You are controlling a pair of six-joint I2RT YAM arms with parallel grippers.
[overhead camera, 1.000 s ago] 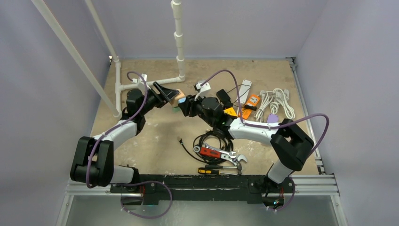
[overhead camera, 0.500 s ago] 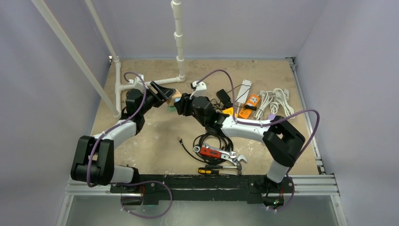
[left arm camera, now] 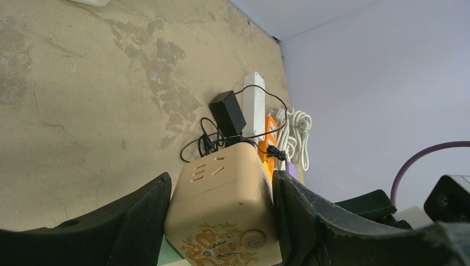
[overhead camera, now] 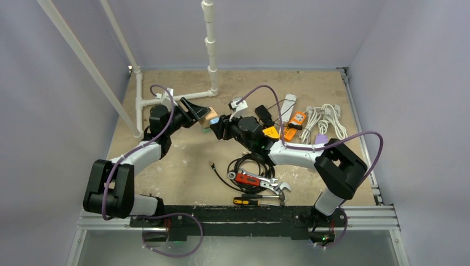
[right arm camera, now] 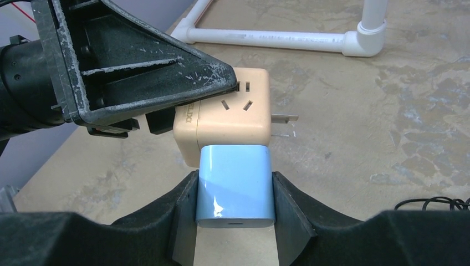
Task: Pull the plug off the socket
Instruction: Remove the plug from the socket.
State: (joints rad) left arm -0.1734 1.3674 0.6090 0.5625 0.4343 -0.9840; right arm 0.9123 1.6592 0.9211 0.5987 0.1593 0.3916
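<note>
With right gripper (right arm camera: 235, 191), clamping the blue plug (right arm camera: 235, 183) by its two flat sides, black fingers (right arm camera: 185, 213) tight against it. Plugged into the near face of the beige socket cube (right arm camera: 224, 119), flush, no gap showing. With left gripper (left arm camera: 220, 185), clamping that cube from the opposite side, one finger on each flank. Held between the two arms over the far left-centre of the table (overhead camera: 183, 160), seemingly lifted off the sandy surface.

On the cube's upper face, slot openings. On its near face in the left wrist view, a gold dragon pattern and a round button. Out of its right side in the right wrist view, metal prongs (right arm camera: 282, 117).

Behind, lying on the tabletop, white pipe frame (right arm camera: 277, 37) with an upright riser.

Further right, well apart: black adapter (left arm camera: 227, 112) with a thin black cord, white power strip (left arm camera: 254, 102), orange device (left arm camera: 269, 138), coil of white cable (left arm camera: 296, 130).

Nearer the arm bases: loop of black cable (overhead camera: 249, 163), red-handled wrench (overhead camera: 258, 180), screwdrivers (overhead camera: 252, 199).

Around everything, pale lilac walls (overhead camera: 421, 83).
</note>
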